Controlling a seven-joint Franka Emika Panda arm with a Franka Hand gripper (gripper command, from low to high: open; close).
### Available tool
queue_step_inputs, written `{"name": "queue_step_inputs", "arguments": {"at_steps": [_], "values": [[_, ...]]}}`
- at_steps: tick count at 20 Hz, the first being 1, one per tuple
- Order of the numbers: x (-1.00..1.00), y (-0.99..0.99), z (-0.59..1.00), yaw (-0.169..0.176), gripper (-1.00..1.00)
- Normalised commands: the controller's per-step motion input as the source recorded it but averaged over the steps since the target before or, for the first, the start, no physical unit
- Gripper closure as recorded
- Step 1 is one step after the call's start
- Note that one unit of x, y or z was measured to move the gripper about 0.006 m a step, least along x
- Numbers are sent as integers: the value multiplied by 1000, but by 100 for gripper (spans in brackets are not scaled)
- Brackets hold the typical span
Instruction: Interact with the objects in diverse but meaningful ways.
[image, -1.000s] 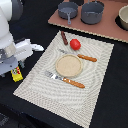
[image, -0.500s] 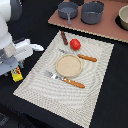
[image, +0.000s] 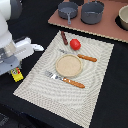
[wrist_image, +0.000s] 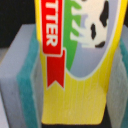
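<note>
At the exterior view's left, off the placemat's edge, my gripper (image: 16, 73) holds a yellow packet (image: 17, 75) with red print just above the black table. The wrist view is filled by that yellow packet (wrist_image: 75, 60), with a red banner and a cow picture, squeezed between my two teal-lined grey fingers (wrist_image: 22, 85). A red tomato-like ball (image: 75, 44) and a dark brown stick (image: 64, 37) lie at the far end of the striped placemat (image: 95, 80). A white oblong piece is in view.
A round tan plate (image: 68, 65) sits mid-mat with a wooden-handled fork (image: 65, 80) in front and a knife (image: 82, 56) behind. Two grey pots (image: 68, 10) (image: 92, 12) and a bowl (image: 123, 17) stand on a brown board at the back.
</note>
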Motion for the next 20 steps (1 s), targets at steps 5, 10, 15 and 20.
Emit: {"name": "queue_step_inputs", "arguments": {"at_steps": [5, 10, 15, 20], "values": [[912, 26, 868, -2, 100], [1000, -10, 630, -21, 100], [994, -187, 377, -62, 100], [922, -248, 144, -75, 100]]}}
